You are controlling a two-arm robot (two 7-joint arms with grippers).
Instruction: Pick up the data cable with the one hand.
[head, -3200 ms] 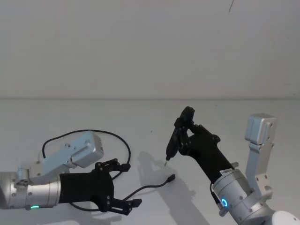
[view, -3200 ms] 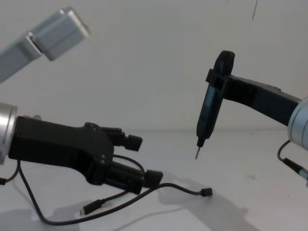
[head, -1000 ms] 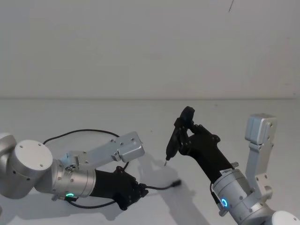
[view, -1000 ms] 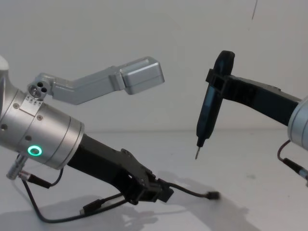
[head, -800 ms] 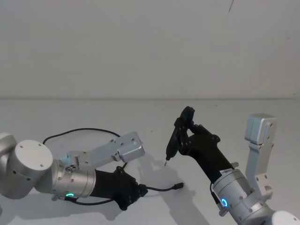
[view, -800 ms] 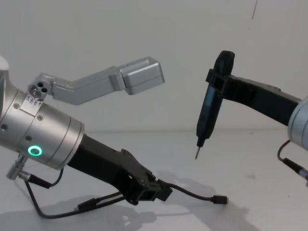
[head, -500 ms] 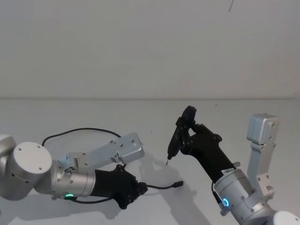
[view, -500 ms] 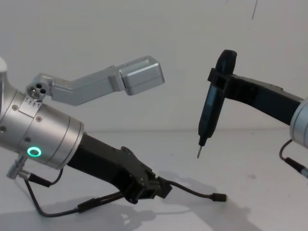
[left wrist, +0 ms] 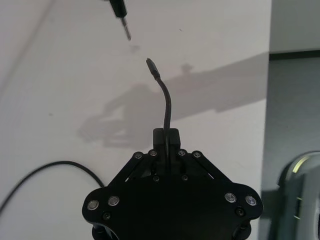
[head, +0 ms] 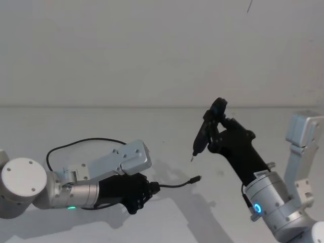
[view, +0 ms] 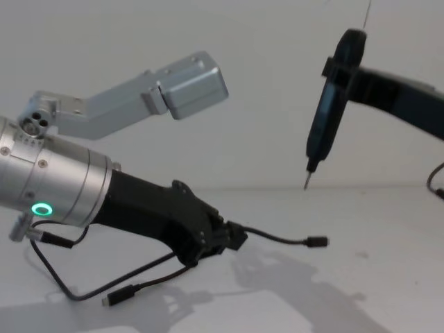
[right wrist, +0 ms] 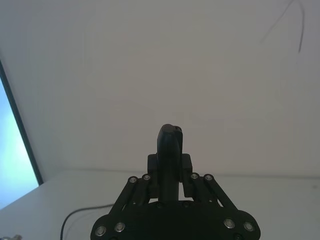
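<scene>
Left gripper (view: pixel 234 238): spread wide above the table (view: pixel 388 277) 3.2 s ago; now clamped on the data cable (view: pixel 277 238) and a little lower.
Cable's forward plug (view: pixel 318 242): earlier lying on the table; now held in the air.
Pen-like tool (view: pixel 326 118): now higher and farther right.

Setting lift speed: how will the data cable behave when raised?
Probably floppy: behind the left gripper the data cable sags in a loop to the table. Its short free end juts nearly level, suggesting some stiffness. Thin, so likely light.
</scene>
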